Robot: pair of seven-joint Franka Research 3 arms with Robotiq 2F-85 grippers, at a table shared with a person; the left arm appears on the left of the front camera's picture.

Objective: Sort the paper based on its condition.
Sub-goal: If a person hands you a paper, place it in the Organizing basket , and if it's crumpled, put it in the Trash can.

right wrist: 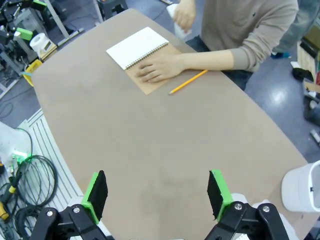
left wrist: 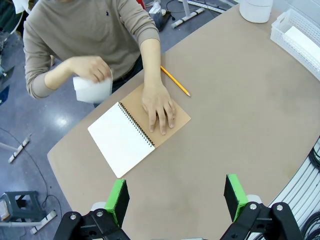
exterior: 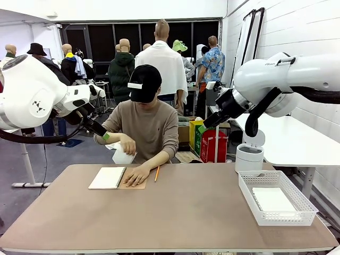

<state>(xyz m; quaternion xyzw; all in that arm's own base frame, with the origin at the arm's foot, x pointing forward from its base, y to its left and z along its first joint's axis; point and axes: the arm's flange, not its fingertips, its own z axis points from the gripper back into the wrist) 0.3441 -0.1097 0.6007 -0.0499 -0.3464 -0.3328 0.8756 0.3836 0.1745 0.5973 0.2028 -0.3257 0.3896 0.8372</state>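
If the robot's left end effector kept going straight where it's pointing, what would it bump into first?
Probably the bare table. The open left end effector points down at the empty tabletop, beside the spiral notebook; depth is hard to judge.

On the bench: one open notebook point(exterior: 107, 177), one pencil point(exterior: 156, 173), one white basket point(exterior: 276, 198), one white bin point(exterior: 249, 157), one paper pad point(exterior: 122, 155) point(exterior: 272, 200).

white paper point(left wrist: 93, 89), held off table edge

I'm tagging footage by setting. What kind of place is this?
Probably a robotics lab or test workshop: two white arms flank a shared table, a person sits at a spiral notebook, and cables lie on the floor.
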